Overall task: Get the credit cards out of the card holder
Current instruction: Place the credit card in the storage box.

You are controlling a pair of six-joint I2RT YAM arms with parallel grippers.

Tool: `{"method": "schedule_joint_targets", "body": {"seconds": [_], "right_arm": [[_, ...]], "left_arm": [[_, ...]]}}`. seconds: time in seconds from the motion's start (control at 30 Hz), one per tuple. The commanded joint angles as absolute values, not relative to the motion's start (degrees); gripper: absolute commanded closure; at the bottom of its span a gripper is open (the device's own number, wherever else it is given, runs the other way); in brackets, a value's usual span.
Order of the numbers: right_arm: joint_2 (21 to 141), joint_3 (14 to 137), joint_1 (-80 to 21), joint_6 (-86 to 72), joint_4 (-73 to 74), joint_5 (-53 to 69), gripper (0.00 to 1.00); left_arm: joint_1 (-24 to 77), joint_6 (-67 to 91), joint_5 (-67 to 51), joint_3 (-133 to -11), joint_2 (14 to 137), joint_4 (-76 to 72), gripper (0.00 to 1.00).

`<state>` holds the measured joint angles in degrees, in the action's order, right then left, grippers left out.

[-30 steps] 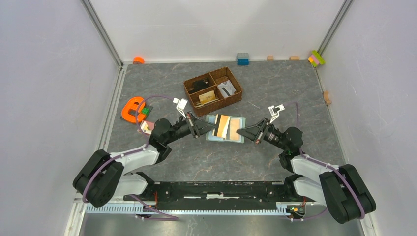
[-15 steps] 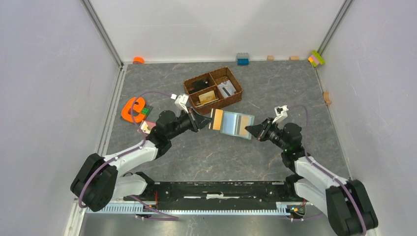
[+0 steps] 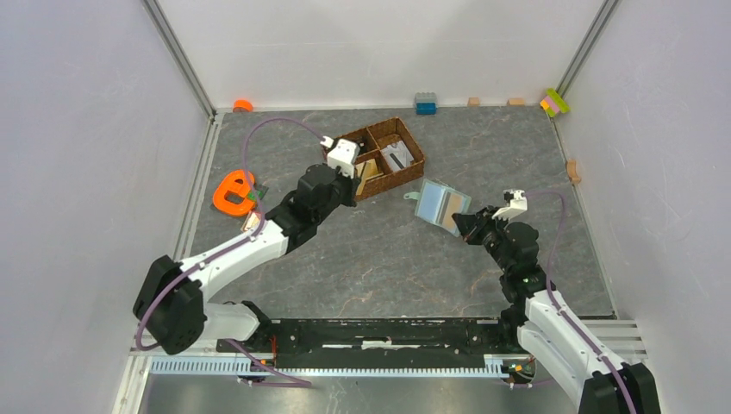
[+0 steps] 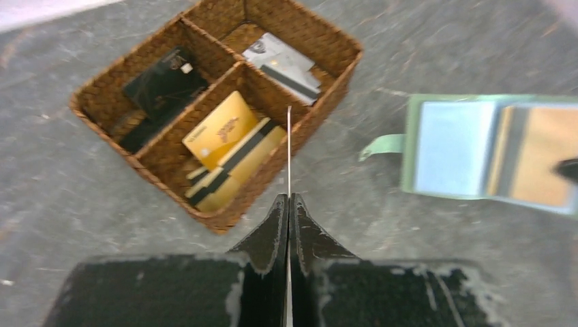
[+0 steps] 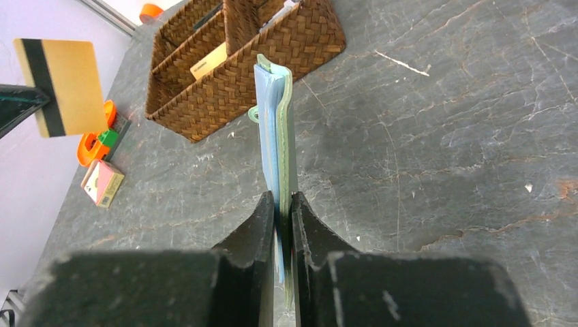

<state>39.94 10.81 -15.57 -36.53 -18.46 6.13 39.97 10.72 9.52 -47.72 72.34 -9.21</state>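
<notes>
My left gripper (image 4: 288, 199) is shut on a tan credit card (image 4: 288, 146) that shows edge-on, held above the near wall of the wicker basket (image 4: 315, 112). The right wrist view shows this card's face (image 5: 58, 85), which has a black stripe. My right gripper (image 5: 283, 204) is shut on the sage-green card holder (image 5: 276, 122) and holds it on edge above the table. The holder (image 3: 441, 205) hangs open to the right of the basket. Its pale blue inside (image 4: 453, 146) still carries a tan card (image 4: 542, 163). The left gripper (image 3: 355, 171) is apart from the holder.
The brown divided basket (image 3: 412, 148) holds a gold card (image 4: 221, 126), a black card (image 4: 163, 85) and a silver one (image 4: 286, 61). An orange e-shape (image 3: 231, 191) and a small pink box (image 3: 254, 222) lie at the left. Small blocks (image 3: 425, 103) line the back wall.
The left gripper has drawn the tan card out of the holder and carried it back-left over the basket. The right gripper has lowered the holder and swung it to the right.
</notes>
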Motion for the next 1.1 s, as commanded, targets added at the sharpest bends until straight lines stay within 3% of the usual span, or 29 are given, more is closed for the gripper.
{"method": "schedule_joint_targets", "body": {"seconds": [0.0, 0.47, 0.77, 1.07], "right_arm": [[40.8, 12.7, -15.4, -35.7, -20.2, 6.5, 1.00], [42.0, 11.5, -15.4, -36.7, -22.7, 9.4, 1.00], [41.9, 11.3, -15.3, -36.4, -22.6, 8.4, 1.00], [41.5, 11.0, -15.3, -36.5, -22.9, 8.7, 1.00]], "left_arm": [[40.2, -7.6, 14.8, -52.9, 76.6, -6.6, 0.98], [40.4, -33.7, 21.3, -61.7, 90.5, -10.5, 0.98], [40.3, -38.2, 21.0, -67.8, 99.2, -4.6, 0.98], [40.1, -46.0, 25.5, -68.6, 108.0, -9.0, 0.98]]}}
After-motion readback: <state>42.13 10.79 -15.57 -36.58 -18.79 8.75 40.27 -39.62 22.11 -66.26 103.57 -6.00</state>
